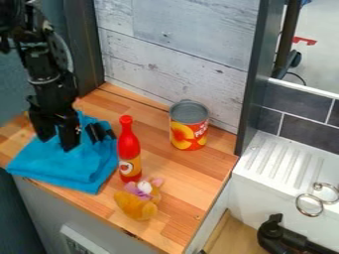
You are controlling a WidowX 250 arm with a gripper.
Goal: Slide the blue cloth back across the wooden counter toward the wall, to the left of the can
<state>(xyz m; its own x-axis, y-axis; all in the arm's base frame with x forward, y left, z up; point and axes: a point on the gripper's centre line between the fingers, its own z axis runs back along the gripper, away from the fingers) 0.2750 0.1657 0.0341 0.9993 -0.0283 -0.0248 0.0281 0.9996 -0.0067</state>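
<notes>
At the left of my camera view, my black arm (47, 74) comes in from the upper left, and its black two-finger gripper (58, 142) hangs over a folded, bright blue cloth (66, 171). The fingers stand open, a little apart, over the back part of the cloth — from here I can't tell whether the tips touch it. The cloth lies at the left end of the light-brown wooden worktop (175, 218), with one corner at the front edge. Just right of the fingers, over the cloth, I see a small black piece (99, 133) that I can't make out. Next comes a slim red plastic bottle (129, 149) with a label low on its front, upright beside the cloth's right side. In front of its base, slightly to the right, sits a small orange-yellow plush toy (136, 204) with a purple and white part at its top. Farther right and back, near the whitewashed wood-plank wall (179, 59), a tin can (189, 134) with a red and yellow fruit label stands upright. Beyond the dark upright post (255, 74) I have a white sink unit (265, 171) with a ridged draining surface, two metal rings (309, 204) on it — and, low at the right, a curved black fitting (281, 238).
</notes>
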